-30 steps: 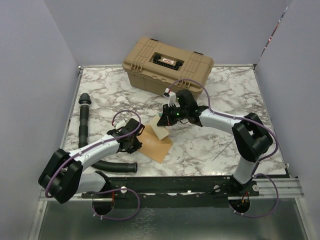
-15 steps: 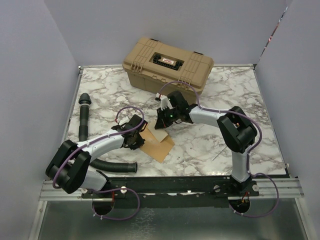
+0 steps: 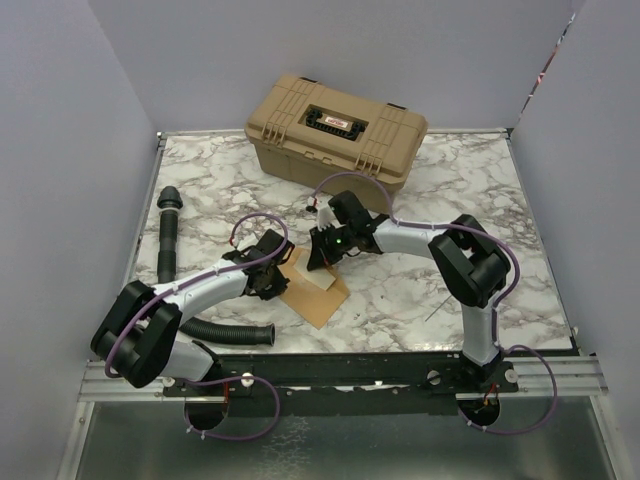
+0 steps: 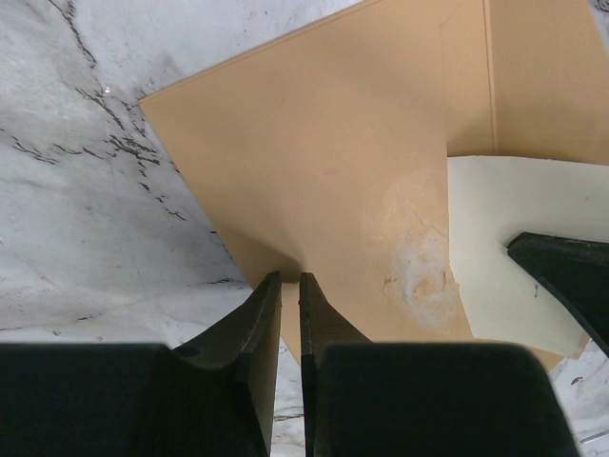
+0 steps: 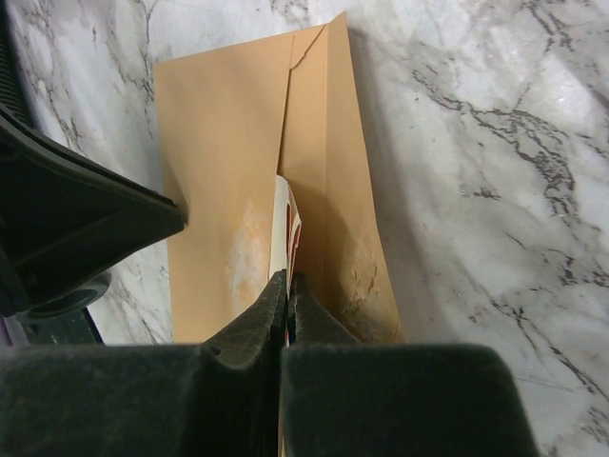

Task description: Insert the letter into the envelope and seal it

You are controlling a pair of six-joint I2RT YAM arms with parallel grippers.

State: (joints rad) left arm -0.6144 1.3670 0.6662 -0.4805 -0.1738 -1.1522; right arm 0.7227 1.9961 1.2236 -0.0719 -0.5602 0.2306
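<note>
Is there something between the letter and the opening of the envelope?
Nothing visible stands between them. The right hand grips the letter, whose edge seems tucked under the top layer of the envelope. The left hand pinches the envelope at its edge, beside the letter's path.

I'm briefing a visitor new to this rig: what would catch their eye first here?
Mid-table, both grippers meet at the kraft envelope: the left gripper pinches its edge while the right gripper holds the pale letter at its opening. Behind them sits a tan case.
</note>
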